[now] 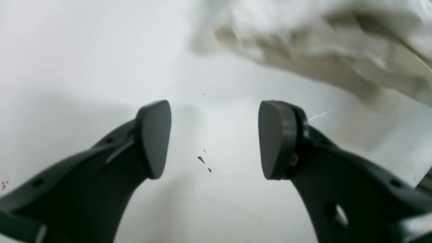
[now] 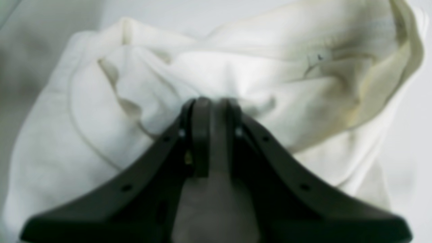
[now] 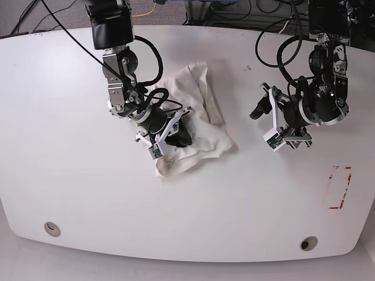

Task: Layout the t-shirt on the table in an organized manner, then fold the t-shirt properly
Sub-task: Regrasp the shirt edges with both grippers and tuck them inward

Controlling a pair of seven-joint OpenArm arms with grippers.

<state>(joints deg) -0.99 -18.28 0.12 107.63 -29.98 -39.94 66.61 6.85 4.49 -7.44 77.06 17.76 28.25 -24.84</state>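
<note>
The white t-shirt (image 3: 202, 111) lies crumpled in a heap on the white table (image 3: 76, 175), its print hidden. My right gripper (image 3: 177, 134) is shut on a fold of the shirt's lower left part. In the right wrist view the jaws (image 2: 213, 103) pinch bunched white cloth (image 2: 297, 87). My left gripper (image 3: 258, 104) is open and empty, hovering to the right of the shirt and apart from it. In the left wrist view its gripper (image 1: 214, 116) stands over bare table (image 1: 67, 50), with the blurred shirt edge (image 1: 324, 47) at the upper right.
A red tape outline (image 3: 340, 187) marks the table's right side. Two round grommet holes (image 3: 51, 228) (image 3: 309, 243) sit near the front edge. Cables (image 3: 275, 23) lie beyond the far edge. Small red specks (image 1: 204, 162) show between the left fingers.
</note>
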